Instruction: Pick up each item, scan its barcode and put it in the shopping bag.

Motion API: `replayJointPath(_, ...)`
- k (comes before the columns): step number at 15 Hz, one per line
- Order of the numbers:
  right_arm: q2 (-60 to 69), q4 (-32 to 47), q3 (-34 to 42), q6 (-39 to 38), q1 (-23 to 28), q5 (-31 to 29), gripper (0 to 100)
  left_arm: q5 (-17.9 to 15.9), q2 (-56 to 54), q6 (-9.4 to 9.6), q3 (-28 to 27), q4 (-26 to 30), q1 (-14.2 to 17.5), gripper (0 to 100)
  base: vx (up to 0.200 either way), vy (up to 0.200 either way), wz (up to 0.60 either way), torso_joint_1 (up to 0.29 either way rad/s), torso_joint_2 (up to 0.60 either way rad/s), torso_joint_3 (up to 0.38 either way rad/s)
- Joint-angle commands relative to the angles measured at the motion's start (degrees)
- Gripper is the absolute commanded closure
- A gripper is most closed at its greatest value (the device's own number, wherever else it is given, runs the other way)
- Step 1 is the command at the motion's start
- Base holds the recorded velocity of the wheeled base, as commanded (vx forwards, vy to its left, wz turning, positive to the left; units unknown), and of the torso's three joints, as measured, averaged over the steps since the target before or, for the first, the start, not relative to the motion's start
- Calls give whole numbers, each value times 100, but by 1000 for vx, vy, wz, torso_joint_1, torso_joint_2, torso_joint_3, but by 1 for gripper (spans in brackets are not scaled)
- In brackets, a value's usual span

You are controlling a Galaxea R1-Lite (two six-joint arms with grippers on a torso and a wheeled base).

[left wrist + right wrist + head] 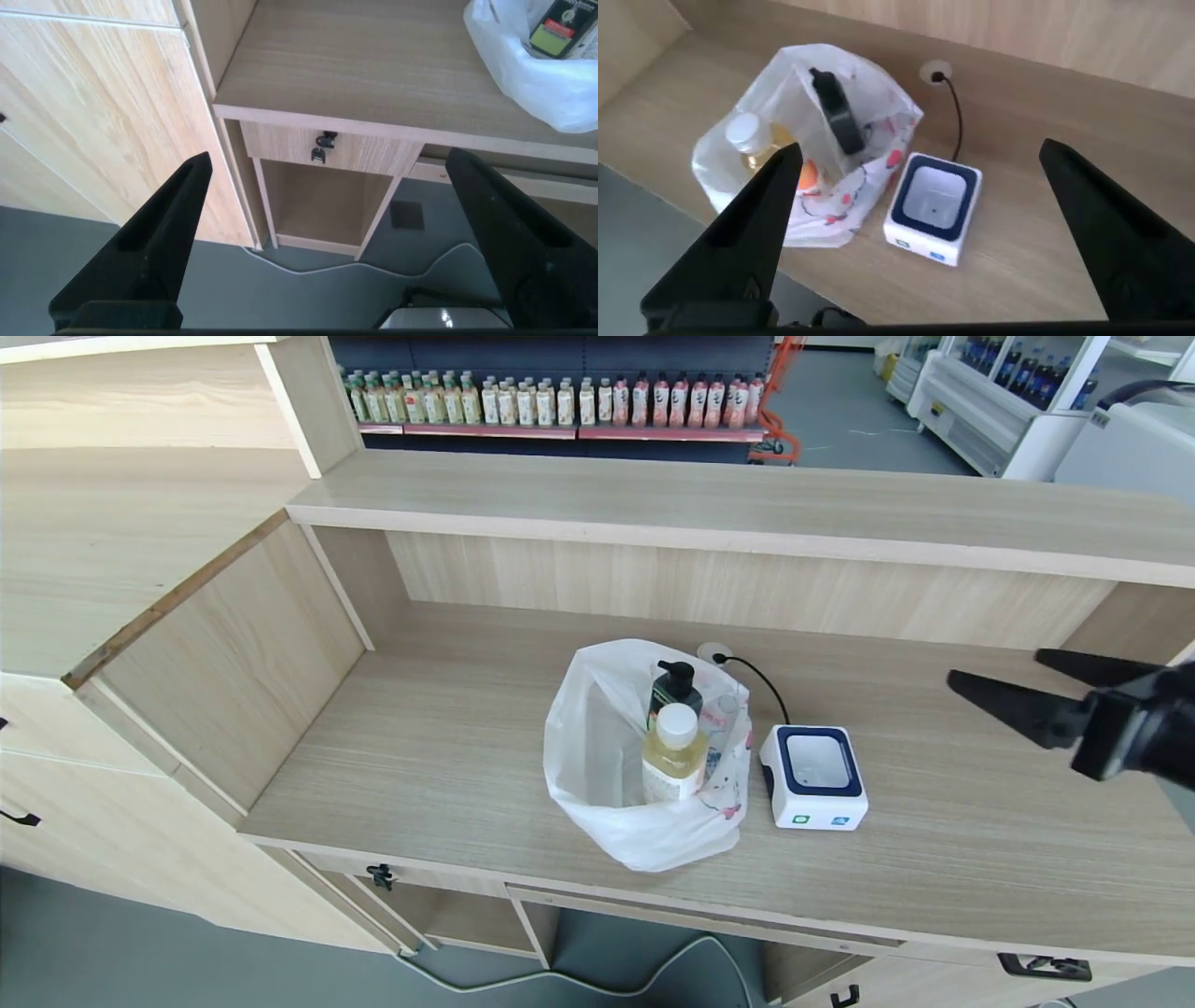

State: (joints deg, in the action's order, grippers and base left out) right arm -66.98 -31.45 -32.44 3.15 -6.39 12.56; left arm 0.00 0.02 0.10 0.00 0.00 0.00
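Observation:
A white plastic shopping bag point(597, 775) stands open in the middle of the wooden counter. Inside it are a yellow bottle with a white cap point(674, 756) and a dark pump bottle point(674, 689). Just right of the bag lies a white barcode scanner point(814, 775) with a blue-framed window. My right gripper point(1004, 681) hovers open and empty above the counter's right side, well apart from the scanner point(932, 205) and the bag point(799, 168). My left gripper point(327, 233) is open and empty, high in front of the counter's left drawer, with the bag point(533, 65) off to one side.
The scanner's black cable point(758, 681) runs to a grommet point(713, 653) at the counter's back. A raised ledge point(747, 504) borders the counter behind, and a wooden side panel point(233, 663) closes its left. A drawer with a key point(323, 147) sits under the counter edge.

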Motion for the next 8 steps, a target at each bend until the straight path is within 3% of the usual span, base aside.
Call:
replayJointPath(1, 2909, 1458, 1495, 186, 1518, -895, 0, 0, -2, -1, -9, 0, 0, 0, 0, 0, 0, 0, 0, 0)
replayJointPath(5, 5151, 2117, 2980, 345, 1526, -1097, 0, 0, -2, -1, 0, 0, 0, 0, 0, 0, 0, 0, 0, 0)
replayJointPath(8, 6047, 2381, 3244, 310, 1474, -1133, 0, 0, -2, -1, 0, 0, 0, 0, 0, 0, 0, 0, 0, 0)
